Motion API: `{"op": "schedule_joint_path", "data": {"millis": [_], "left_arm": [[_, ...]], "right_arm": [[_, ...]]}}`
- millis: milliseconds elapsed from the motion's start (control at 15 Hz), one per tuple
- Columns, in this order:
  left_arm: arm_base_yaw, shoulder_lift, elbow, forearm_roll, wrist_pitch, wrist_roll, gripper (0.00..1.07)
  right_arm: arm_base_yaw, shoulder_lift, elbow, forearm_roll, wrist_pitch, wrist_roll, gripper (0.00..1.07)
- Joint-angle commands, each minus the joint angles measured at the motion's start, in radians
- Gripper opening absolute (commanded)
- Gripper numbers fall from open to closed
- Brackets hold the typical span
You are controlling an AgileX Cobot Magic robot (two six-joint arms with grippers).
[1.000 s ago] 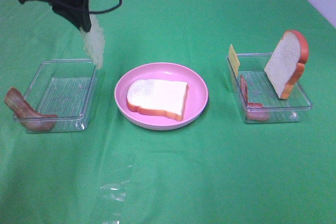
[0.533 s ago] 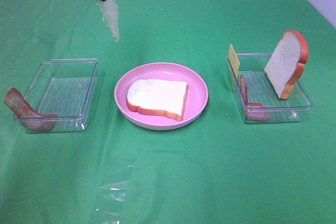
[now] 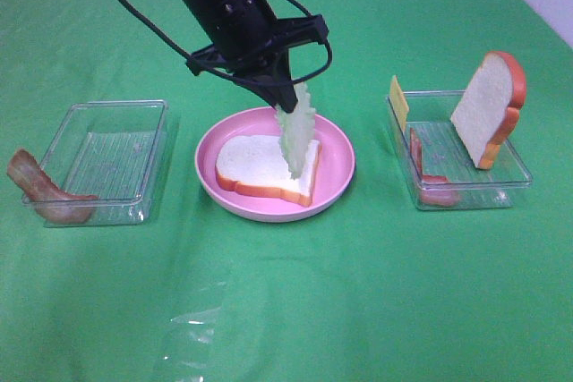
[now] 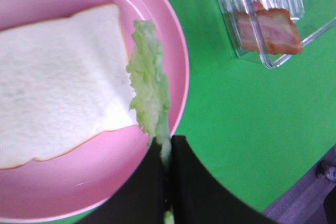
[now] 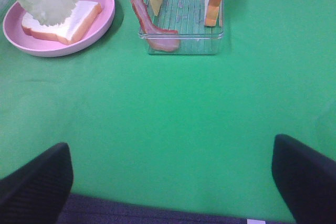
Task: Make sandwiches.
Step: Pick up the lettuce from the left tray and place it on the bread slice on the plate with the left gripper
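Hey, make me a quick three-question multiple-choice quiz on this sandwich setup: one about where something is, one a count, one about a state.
1. Where does the flat bread slice lie?
A. on the pink plate
B. on the bare cloth
C. on a shelf

2. How many clear trays are on the table?
A. one
B. two
C. three

3. What is the left pincer doing?
A. open and empty
B. shut on the lettuce leaf
C. shut on a spoon

Key: 1 A, the slice rests inside the plate's rim. 2 B, one tray sits on each side of the plate. 3 B, the leaf hangs from between the closed fingers over the slice.
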Motion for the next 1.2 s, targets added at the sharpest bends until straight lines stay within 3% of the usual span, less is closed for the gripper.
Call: {"op": "schedule_joint_path", "data": {"millis": [67,333,533,667,933,1067,1133,1200], "left_arm": [[-0.005,0.047,-0.005,-0.076,-0.008,0.054,0.00],[-0.003,0.084,-0.005,-0.059,-0.050,0.080,0.00],[-0.003,0.085,-0.005,0.028,-0.057,0.078,0.00],[-0.003,0.085,-0.005,0.133,-0.053,0.013,0.00],[-0.005,0.085,-0.005,0.172,-0.075,-0.023,0.01],[-0.005,0.085,-0.005,0.167,-0.075,-0.023,0.14],[-0.005,0.085,-0.005,0.168,-0.075,-0.023,0.26],[-0.005,0.085,-0.005,0.168,-0.070,-0.023,0.47]], "right_arm": [[-0.006,-0.024,0.004,0.001,-0.007,-0.001,0.99],[-0.006,-0.024,0.004,0.002,-0.007,-0.001,0.99],[-0.006,-0.024,0.004,0.002,-0.007,-0.001,0.99],[-0.006,-0.024,0.004,0.002,-0.007,-0.001,0.99],[-0.006,-0.024,0.004,0.002,-0.007,-0.001,0.99],[-0.006,-0.024,0.004,0.002,-0.007,-0.001,0.99],[-0.006,-0.024,0.004,0.002,-0.007,-0.001,0.99],[-0.006,-0.024,0.004,0.002,-0.007,-0.001,0.99]]}}
